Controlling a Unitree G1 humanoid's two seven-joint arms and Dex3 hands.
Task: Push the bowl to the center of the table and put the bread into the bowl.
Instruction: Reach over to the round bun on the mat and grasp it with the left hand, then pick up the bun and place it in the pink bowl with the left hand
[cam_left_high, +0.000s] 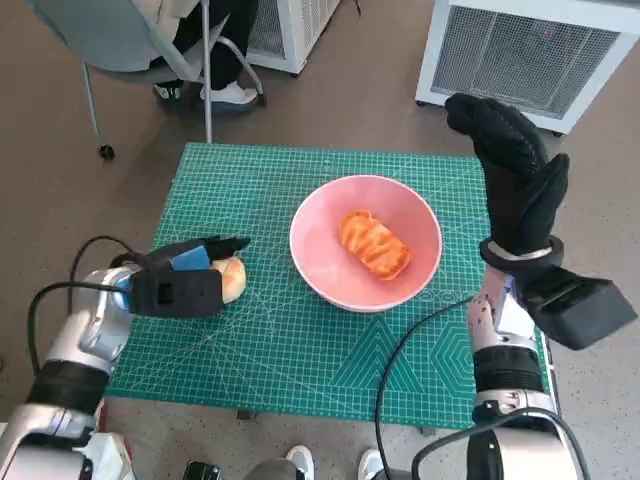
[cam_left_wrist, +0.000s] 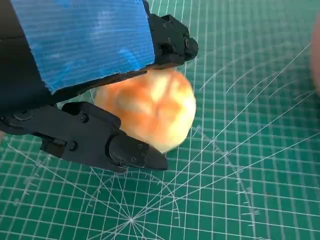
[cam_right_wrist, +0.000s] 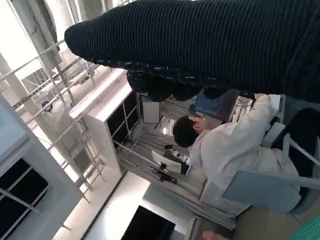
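On green-matted surface (cam_left_high: 300, 350): pink bowl (cam_left_high: 312, 262) sits near middle, so push looks done. One bread piece (cam_left_high: 375, 244) already inside bowl. Second bread roll (cam_left_wrist: 150, 107) lies just left of bowl, on mat, left hand (cam_left_high: 180, 280) closing fingers around it; whether roll is lifted off mat, cannot tell. Left to do: carry roll into bowl, release. Right hand (cam_left_high: 515, 175) raised beside bowl's right rim, fingers apart, holding nothing. Roll mostly hidden under left hand in head view; right wrist view shows glove, seated person, room around.
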